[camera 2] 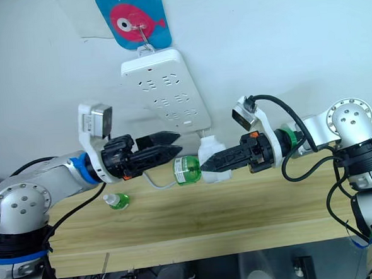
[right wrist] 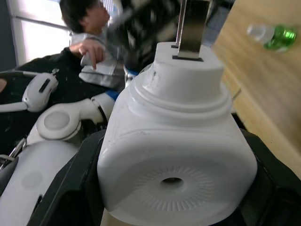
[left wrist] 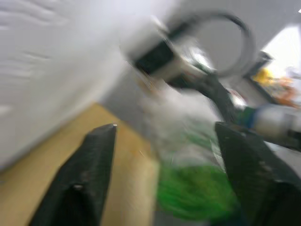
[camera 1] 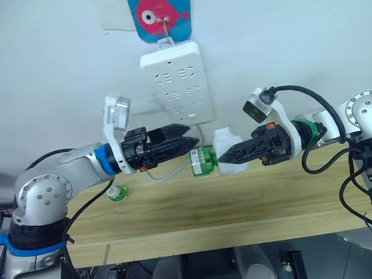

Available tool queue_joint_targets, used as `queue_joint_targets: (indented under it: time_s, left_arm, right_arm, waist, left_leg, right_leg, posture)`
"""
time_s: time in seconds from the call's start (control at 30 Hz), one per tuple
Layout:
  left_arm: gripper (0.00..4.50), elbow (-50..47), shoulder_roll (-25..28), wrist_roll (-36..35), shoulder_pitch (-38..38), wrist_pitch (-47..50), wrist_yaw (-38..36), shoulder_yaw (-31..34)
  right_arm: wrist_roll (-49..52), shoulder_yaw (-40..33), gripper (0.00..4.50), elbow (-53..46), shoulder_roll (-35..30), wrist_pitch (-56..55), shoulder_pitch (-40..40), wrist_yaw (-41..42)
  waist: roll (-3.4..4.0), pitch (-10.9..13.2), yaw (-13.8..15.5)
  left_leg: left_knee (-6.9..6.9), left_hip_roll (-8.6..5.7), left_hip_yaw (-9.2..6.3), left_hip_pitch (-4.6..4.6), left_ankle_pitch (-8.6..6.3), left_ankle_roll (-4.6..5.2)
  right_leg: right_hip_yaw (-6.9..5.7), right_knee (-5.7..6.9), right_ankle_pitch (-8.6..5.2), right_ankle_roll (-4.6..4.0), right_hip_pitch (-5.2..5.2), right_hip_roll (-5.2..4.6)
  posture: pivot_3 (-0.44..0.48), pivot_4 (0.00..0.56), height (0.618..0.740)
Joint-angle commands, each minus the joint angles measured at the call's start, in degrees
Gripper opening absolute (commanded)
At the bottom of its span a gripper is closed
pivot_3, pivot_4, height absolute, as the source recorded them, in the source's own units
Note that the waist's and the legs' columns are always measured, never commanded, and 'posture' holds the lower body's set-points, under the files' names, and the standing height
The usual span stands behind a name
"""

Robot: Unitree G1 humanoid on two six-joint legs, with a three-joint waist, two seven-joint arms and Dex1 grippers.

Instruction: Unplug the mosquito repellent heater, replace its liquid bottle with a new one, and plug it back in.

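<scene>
My right gripper [camera 1: 227, 156] is shut on the white mosquito repellent heater [right wrist: 174, 141], holding it above the wooden table [camera 1: 253, 205], away from the power strip [camera 1: 176, 83]. Its metal plug prongs [right wrist: 189, 28] are bare. A green liquid bottle [camera 1: 203, 162] sticks out of the heater toward my left arm. My left gripper [camera 1: 194, 136] is open, its fingertips just above and left of that bottle; in the left wrist view the green bottle [left wrist: 195, 188] lies ahead between the two fingers. A second small green bottle [camera 1: 116, 193] lies on the table, below my left forearm.
The white power strip hangs on the wall from a hook under a blue fish sticker [camera 1: 159, 13], its cable [camera 1: 166, 174] trailing down to the table. A seated person [right wrist: 89, 33] appears in the right wrist view, beyond the table.
</scene>
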Motion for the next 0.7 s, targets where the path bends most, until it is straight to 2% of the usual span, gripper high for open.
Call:
queue_joint_targets:
  time_s: [0.03, 0.2, 0.53, 0.7]
  left_arm:
    - [4.47, -2.9, -0.3, 4.2, 1.3, -3.8, -4.0, 1.3]
    - [4.47, -5.1, -0.9, 15.3, 3.0, -14.0, -11.2, 0.8]
    - [4.47, -6.1, -4.3, 25.3, 0.7, -27.9, -20.5, -0.7]
    - [4.47, -5.4, -5.3, 35.6, 1.2, -41.7, -29.1, -4.2]
  right_arm:
    - [1.7, -1.0, 3.20, -1.6, -0.7, 0.3, -0.1, 1.1]
    - [1.7, -1.6, 3.20, -0.8, -0.8, 0.3, 0.3, 1.1]
    - [1.7, -2.4, 3.20, 0.7, -0.4, 0.0, 0.7, -0.2]
    - [1.7, -3.0, 3.20, 2.8, 0.3, 0.2, 0.6, -1.4]
  waist:
    - [0.00, 0.0, 0.0]
    - [0.00, 0.0, 0.1]
    - [0.00, 0.0, 0.1]
    - [-0.01, 0.0, 0.1]
  left_leg:
    - [0.00, -0.02, 0.01, -0.01, 0.00, 0.00]
    - [-0.02, -0.04, 0.01, -0.03, 0.00, 0.00]
    - [-0.01, -0.05, 0.03, -0.06, 0.00, 0.00]
    - [-0.01, -0.06, 0.13, -0.07, 0.00, 0.00]
  right_leg:
    - [0.00, -0.02, 0.00, 0.00, 0.00, 0.00]
    - [-0.01, -0.05, 0.00, 0.00, 0.00, -0.16]
    - [-0.05, -0.02, 0.01, 0.00, 0.01, -0.16]
    - [-0.10, -0.01, 0.02, 0.01, 0.01, -0.02]
  posture:
    - [-0.167, 0.350, 0.740]
    - [-0.169, 0.339, 0.740]
    - [-0.163, 0.314, 0.740]
    - [-0.158, 0.308, 0.740]
